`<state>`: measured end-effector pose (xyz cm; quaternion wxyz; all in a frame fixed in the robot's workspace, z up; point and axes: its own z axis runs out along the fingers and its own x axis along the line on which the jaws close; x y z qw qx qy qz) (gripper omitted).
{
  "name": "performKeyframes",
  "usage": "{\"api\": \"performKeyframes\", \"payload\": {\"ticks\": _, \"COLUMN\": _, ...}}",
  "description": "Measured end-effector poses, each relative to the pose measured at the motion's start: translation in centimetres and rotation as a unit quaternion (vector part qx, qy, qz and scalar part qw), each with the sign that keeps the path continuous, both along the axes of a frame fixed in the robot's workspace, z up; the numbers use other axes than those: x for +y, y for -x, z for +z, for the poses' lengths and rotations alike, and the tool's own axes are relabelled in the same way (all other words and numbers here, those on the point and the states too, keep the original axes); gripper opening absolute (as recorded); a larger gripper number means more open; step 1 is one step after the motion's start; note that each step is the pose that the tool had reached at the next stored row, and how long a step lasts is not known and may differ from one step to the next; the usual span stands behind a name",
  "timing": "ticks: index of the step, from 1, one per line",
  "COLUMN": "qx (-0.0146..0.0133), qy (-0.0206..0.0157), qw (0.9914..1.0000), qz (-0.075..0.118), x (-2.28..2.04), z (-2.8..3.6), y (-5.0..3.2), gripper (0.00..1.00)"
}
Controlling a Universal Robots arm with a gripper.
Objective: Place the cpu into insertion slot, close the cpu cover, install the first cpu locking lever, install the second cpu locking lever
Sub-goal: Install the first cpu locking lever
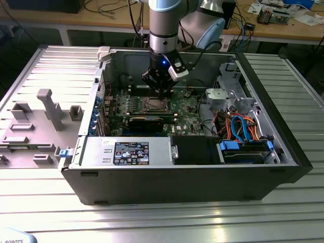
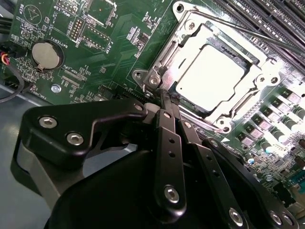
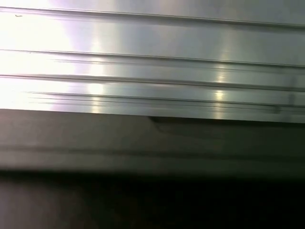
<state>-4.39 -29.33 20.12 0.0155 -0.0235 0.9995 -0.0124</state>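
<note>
Hand (image 2: 164, 98): its black fingers are pressed together, their tips meeting in a narrow point at the edge of the cpu cover (image 2: 200, 47); whether they pinch a thin lever there I cannot tell.
Hand, exterior view (image 1: 161, 90): it hangs low inside the open computer case (image 1: 283, 152), right over the insertion slot (image 1: 154, 104).
Arm pose: the arm (image 1: 164, 25) comes down almost straight from above, wrist vertical, hand pointing down at the green motherboard (image 1: 190, 119).
Cpu (image 2: 209, 71): it lies flat in the socket, its bright metal top showing through the square window of the cover.
Cpu cover: it lies down flat around the chip, framing it.
Lever: one thin metal rod (image 2: 267, 38) runs along the far side of the socket, beside the long black RAM slots (image 2: 267, 14).
Coin battery (image 2: 47, 55): it sits on the board, well apart from the socket.
Counter (image 1: 152, 223): ribbed metal, carrying the case; in the first wrist view its shiny ribs (image 3: 152, 62) show above a dark edge.
Grey fixture (image 1: 48, 109): it stands on the counter at the exterior view's left, outside the case.
</note>
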Motion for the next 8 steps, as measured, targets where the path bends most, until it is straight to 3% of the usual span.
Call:
{"api": "performKeyframes", "payload": {"ticks": 7, "qx": 0.0, "qy": -0.0148, "qw": 0.99989, "qz": 0.0, "x": 0.01, "z": -0.01, "y": 0.0, "gripper": 0.11}}
{"api": "performKeyframes", "payload": {"ticks": 8, "qx": -0.0001, "qy": -0.0154, "qw": 0.99988, "qz": 0.0, "x": 0.01, "z": -0.01, "y": 0.0, "gripper": 0.11}}
